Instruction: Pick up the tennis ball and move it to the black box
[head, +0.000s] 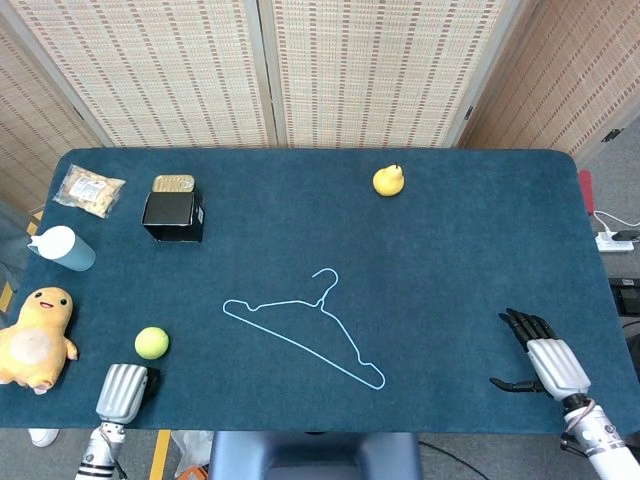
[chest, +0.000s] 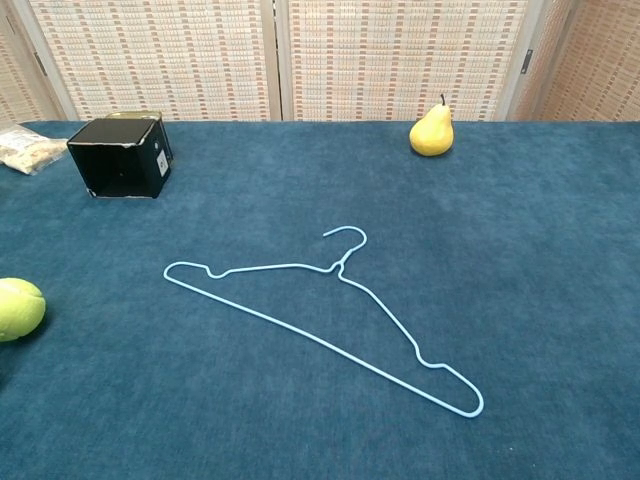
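The yellow-green tennis ball (head: 152, 343) lies on the blue table near the front left; in the chest view the tennis ball (chest: 20, 308) sits at the left edge. Toward the back left stands the black box (head: 172, 212), its open side facing the front, and the chest view shows the black box (chest: 120, 158) too. My left hand (head: 125, 392) is down at the front edge just below and left of the ball, not touching it; only its silver back and dark fingertips show, holding nothing. My right hand (head: 540, 355) rests open at the front right, fingers spread.
A light blue wire hanger (head: 305, 325) lies in the middle. A yellow pear (head: 388, 180) stands at the back. Along the left side are a yellow plush toy (head: 35, 338), a light blue cup, a snack bag (head: 90, 190) and a tin (head: 173, 184) behind the box.
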